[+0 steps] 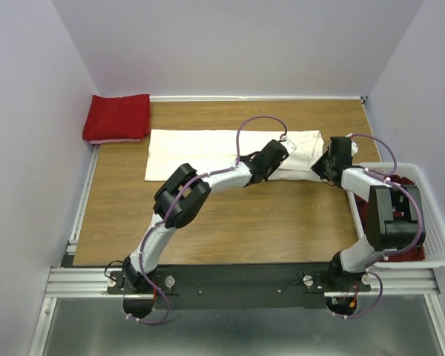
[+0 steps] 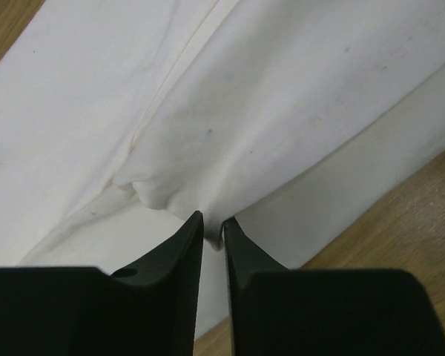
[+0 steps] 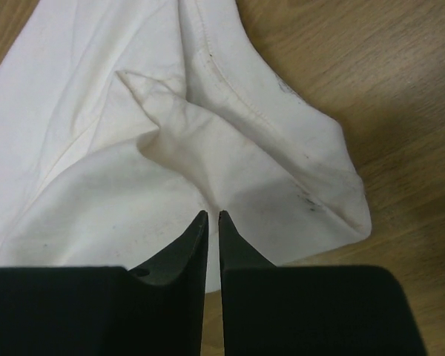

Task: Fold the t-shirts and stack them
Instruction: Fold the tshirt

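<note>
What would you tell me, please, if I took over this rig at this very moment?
The left end effector has its jaws nearly closed at a puckered fold of the cream shirt; grip unclear.
The right end effector is the same, at that shirt's right end near a stitched hem.
The cream shirt lies as a long strip across the table. The red shirt sits folded in the far left corner. Some dark red cloth is in the basket on the right.
Done: red shirt folded. Left: finish folding the cream shirt, stack it, then the basket's contents.

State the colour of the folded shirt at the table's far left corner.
The folded shirt is bright red; top external view shows it best.
</note>
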### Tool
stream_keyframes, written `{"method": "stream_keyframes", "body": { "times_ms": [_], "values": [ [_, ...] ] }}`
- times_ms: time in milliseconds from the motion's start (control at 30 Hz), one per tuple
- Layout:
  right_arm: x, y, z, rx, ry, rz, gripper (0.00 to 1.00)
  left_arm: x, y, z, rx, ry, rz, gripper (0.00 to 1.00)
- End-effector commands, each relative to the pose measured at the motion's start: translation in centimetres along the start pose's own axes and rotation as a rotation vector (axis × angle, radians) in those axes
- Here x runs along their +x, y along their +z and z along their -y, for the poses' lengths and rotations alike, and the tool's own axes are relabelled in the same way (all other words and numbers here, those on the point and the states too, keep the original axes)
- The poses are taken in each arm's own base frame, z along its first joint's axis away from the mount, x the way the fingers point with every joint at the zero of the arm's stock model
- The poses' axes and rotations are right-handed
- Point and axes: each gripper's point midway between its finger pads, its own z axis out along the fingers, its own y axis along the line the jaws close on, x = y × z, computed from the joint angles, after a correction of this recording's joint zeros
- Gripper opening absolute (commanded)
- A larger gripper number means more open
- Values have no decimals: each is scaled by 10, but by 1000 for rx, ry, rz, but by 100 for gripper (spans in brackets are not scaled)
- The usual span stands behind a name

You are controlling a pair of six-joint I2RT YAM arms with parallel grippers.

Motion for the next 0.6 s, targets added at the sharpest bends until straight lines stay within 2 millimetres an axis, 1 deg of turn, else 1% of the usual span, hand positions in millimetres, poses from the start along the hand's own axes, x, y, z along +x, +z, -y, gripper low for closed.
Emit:
{"method": "stream_keyframes", "body": {
  "times_ms": [0, 33, 67, 133, 167, 200, 233, 267, 300, 333, 367, 400, 433, 467, 500, 533, 567],
  "values": [
    [3, -3, 10, 45, -26, -18, 23, 12, -9, 2, 7, 5, -44, 32],
    [2, -5, 8, 37, -36, -17, 27, 10, -11, 1, 4, -1, -38, 34],
    [-3, -9, 3, 20, -44, -7, 31, 5, -17, 0, 3, -6, -28, 40],
    [-8, -13, -1, 9, -52, 3, 35, -2, -24, -2, 3, -19, -10, 43],
    [-10, -16, -4, -6, -56, 4, 36, -5, -29, -4, 4, -25, -1, 47],
    [-14, -20, -11, -30, -64, 9, 38, -18, -39, -7, 4, -36, 31, 48],
    [-16, -22, -13, -41, -68, 10, 38, -23, -45, -9, 4, -41, 46, 48],
    [-16, -24, -17, -56, -64, 6, 38, -34, -58, -14, 4, -49, 75, 48],
    [-18, -26, -22, -73, -61, 6, 39, -40, -64, -17, 1, -55, 91, 48],
    [-17, -29, -31, -117, -56, -12, 39, -44, -70, -24, -8, -65, 105, 48],
    [-16, -30, -36, -138, -49, -23, 40, -42, -73, -30, -14, -70, 106, 52],
    [-15, -29, -40, -153, -26, -38, 40, -53, -85, -38, -15, -112, 145, 52],
    [-13, -31, -48, -183, -16, -59, 40, -52, -85, -57, -34, -140, 149, 52],
    [-9, -27, -48, -184, -5, -78, 40, -50, -86, -67, -43, -156, 153, 52],
    [-8, -27, -51, -195, 11, -85, 40, -45, -84, -77, -51, -165, 146, 51],
    [-7, -25, -50, -193, 16, -88, 40, -35, -78, -102, -85, -183, 122, 51],
    [-6, -23, -49, -191, 22, -91, 40, -29, -73, -113, -102, -190, 107, 51]
  ]
}}
